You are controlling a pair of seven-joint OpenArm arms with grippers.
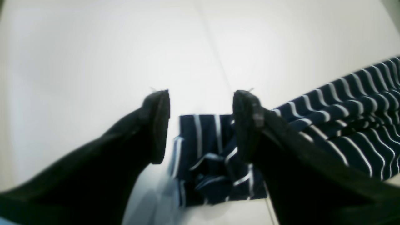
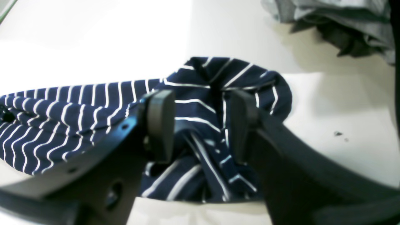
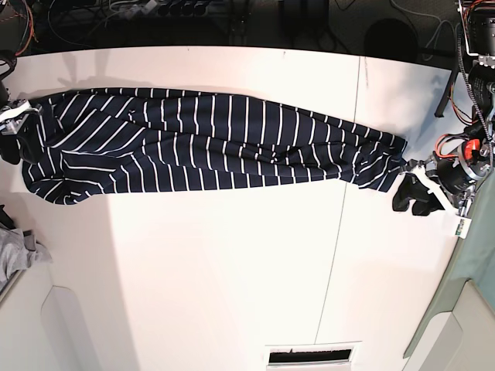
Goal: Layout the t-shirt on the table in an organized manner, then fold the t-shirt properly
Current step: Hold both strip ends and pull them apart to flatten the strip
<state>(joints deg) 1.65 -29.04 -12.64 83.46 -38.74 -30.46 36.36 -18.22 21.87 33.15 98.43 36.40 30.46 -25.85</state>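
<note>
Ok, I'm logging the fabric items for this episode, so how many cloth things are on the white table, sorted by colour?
Dark navy fabric t-shirt with thin white stripes: 1
Small plain grey cloth: 1
Total: 2, both lying on the big flat white table.

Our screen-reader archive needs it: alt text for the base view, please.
A navy striped t-shirt lies stretched into a long band across the white table, one gripper at each end: right gripper, left gripper. A grey cloth sits at the edge.
</note>
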